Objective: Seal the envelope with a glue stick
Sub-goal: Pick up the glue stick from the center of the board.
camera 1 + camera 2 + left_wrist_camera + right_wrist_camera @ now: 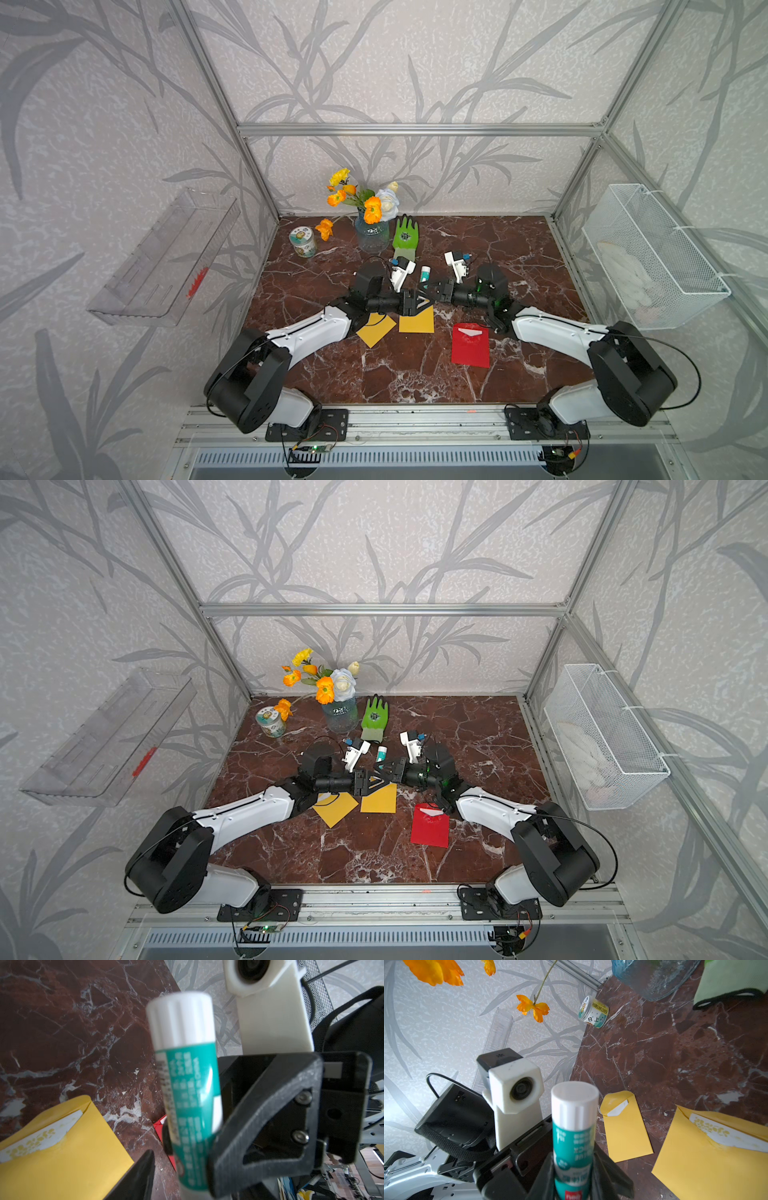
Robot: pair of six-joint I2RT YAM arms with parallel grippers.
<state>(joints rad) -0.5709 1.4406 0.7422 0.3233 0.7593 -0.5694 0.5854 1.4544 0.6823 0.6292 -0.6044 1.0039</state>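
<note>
Leafy grey walls are standing round a brown marble desk (519,257). Both arms are meeting near the middle of it. The right gripper (573,1169) is squeezing the low part of the glue stick (187,1084) and holding it up off the desk, with its white cap (180,1020) pointing up. The left gripper (422,301) is sitting part open by the bottom end of the stick. One of its fingers (143,1174) is showing beside the stick with a gap, so I think it is not gripping yet.

The cap is on, so no glue is getting out. A yellow envelope (417,322) is lying at 6 o'clock from the stick, partly under the grippers. A tilted yellow envelope (376,328) is lying at 7 o'clock, and a red envelope (470,347) at 5 o'clock. White paper is peeking out of each one, so none is looking shut.

I think the job is only starting. Picking up the stick is done. Taking the cap off, rubbing glue on a flap and pressing it down are all waiting. I cannot tell which envelope is the one to seal.
</note>
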